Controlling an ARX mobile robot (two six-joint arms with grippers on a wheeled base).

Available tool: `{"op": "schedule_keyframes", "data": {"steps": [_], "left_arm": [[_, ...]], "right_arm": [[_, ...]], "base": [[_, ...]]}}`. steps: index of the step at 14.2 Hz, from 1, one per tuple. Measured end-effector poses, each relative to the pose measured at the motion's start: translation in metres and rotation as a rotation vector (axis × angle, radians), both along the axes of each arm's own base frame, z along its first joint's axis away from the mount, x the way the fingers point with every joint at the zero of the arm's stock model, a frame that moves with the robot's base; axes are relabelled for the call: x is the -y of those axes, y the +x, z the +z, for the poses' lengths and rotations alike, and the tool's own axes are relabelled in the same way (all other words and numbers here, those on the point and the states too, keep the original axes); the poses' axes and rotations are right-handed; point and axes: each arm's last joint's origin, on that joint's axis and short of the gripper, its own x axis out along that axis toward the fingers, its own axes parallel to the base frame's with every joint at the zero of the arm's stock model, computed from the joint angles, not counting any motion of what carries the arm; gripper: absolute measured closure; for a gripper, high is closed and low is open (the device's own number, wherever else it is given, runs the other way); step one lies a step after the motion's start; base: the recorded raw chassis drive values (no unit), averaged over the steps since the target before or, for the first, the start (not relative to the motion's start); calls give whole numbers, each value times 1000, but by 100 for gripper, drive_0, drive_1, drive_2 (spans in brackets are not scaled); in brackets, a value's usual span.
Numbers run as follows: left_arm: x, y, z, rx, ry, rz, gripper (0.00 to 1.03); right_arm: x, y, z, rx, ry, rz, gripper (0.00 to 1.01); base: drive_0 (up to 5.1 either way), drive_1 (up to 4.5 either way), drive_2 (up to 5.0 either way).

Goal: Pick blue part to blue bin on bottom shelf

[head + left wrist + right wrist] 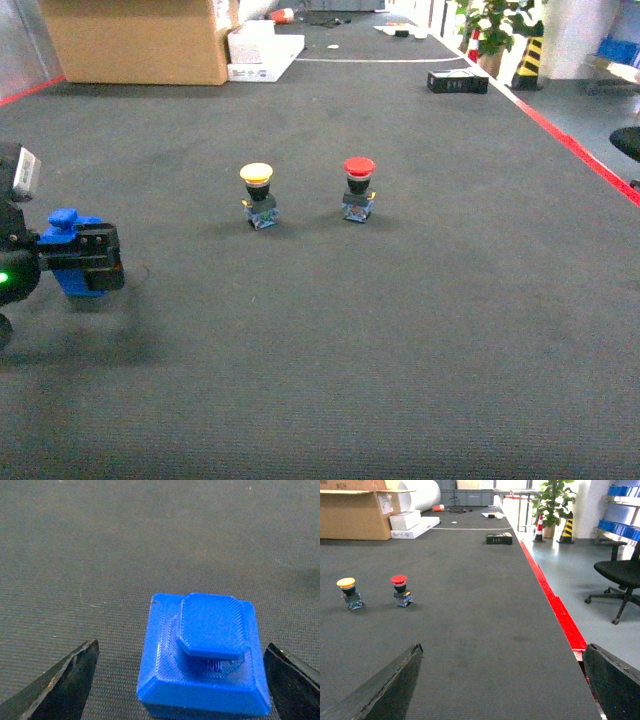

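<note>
The blue part is bracketed, not yet pinched, by the left gripper's spread jaws on the carpet; the right gripper is held spread and empty, with blue bins on a shelf in the distance.

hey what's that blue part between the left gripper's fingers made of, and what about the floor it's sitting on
The blue part looks like 3D-printed plastic, matte: fine layered ridges run across its faces. The floor looks like dark grey low-pile carpet or ribbed matting, judging by its fine woven texture; which of the two is unclear.
</note>
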Motion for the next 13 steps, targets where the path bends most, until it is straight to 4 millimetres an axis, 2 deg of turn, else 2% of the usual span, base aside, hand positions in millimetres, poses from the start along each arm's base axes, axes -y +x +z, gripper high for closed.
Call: {"op": "schedule_keyframes", "data": {"steps": [1, 2, 4, 5, 6, 7, 9, 11, 12, 13], "left_arm": [[-1, 4, -6, -22, -1, -4, 5], [-3, 10, -12, -43, -5, -11, 12], [-4, 15, -13, -43, -9, -27, 35], [-4, 16, -13, -43, -10, -33, 42], [-6, 17, -15, -44, -10, -29, 54], [-6, 18, -14, -41, -10, -28, 59], [-6, 17, -14, -35, -9, -27, 59], [-6, -6, -9, -14, 17, 3, 59], [-5, -21, 4, 22, 25, 18, 59], [-4, -42, 27, 87, 34, 36, 59]], "right_arm": [[0, 0, 0, 0, 0, 0, 3], [0, 0, 0, 0, 0, 0, 3], [0, 0, 0, 0, 0, 0, 3], [0, 0, 0, 0, 0, 0, 3], [0, 0, 0, 0, 0, 0, 3], [0, 0, 0, 0, 0, 0, 3], [0, 0, 0, 0, 0, 0, 3], [0, 0, 0, 0, 0, 0, 3], [0, 0, 0, -1, 0, 0, 3], [0, 0, 0, 0, 0, 0, 3]], "base": [[0, 0, 0], [0, 0, 0], [0, 0, 0], [0, 0, 0], [0, 0, 0], [0, 0, 0], [0, 0, 0], [0, 0, 0], [0, 0, 0], [0, 0, 0]]}}
